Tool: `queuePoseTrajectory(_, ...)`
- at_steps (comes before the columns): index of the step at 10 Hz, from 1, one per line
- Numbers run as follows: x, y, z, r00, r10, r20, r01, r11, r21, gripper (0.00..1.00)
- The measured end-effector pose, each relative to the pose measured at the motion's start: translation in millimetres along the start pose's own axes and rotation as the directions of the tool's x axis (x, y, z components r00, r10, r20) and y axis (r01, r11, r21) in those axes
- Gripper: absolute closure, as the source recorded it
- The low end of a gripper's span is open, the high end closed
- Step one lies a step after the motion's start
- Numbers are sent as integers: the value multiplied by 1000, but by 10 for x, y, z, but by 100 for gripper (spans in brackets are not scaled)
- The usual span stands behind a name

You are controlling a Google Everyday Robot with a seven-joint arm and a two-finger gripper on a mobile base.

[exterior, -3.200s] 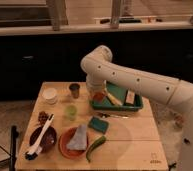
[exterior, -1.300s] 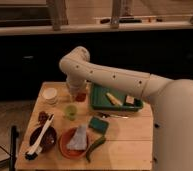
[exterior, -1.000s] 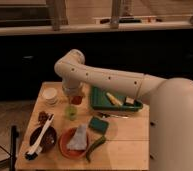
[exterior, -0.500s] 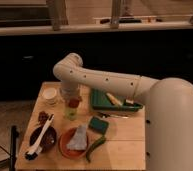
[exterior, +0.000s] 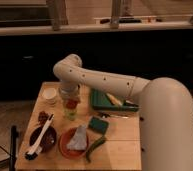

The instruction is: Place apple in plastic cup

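In the camera view the white arm (exterior: 105, 82) reaches in from the right, bends at its elbow above the left part of the wooden table (exterior: 122, 145) and points straight down, so that the gripper (exterior: 71, 99) hangs over the table's left-centre, directly above the plastic cup (exterior: 70, 114). The apple (exterior: 71, 104) shows as a red-orange spot right under the gripper and at the mouth of the cup, touching or just above its rim; which of the two cannot be told. The gripper is shut, but it cannot be told whether it has hold of the apple. The cup stands upright, just right of the white cup (exterior: 50, 95) and left of the green tray (exterior: 101, 101). Nearer the front edge lie a green sponge (exterior: 97, 125), an orange-red bowl (exterior: 66, 148) holding a grey cloth (exterior: 80, 139), a long green vegetable (exterior: 95, 147) beside that bowl, and a dark bowl (exterior: 49, 142) with a white brush (exterior: 40, 141) laid across it
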Motion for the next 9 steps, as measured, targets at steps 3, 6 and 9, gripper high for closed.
queuePoseTrajectory(3, 0, -11, 75, 1000, 7, 18, -7, 1000, 17, 97)
queuePoseTrajectory(6, -8, -41, 123, 1000, 6, 30, -7, 1000, 26, 97)
queuePoseTrajectory(9, 6, -55, 138, 999, 8, 32, -9, 999, 31, 97)
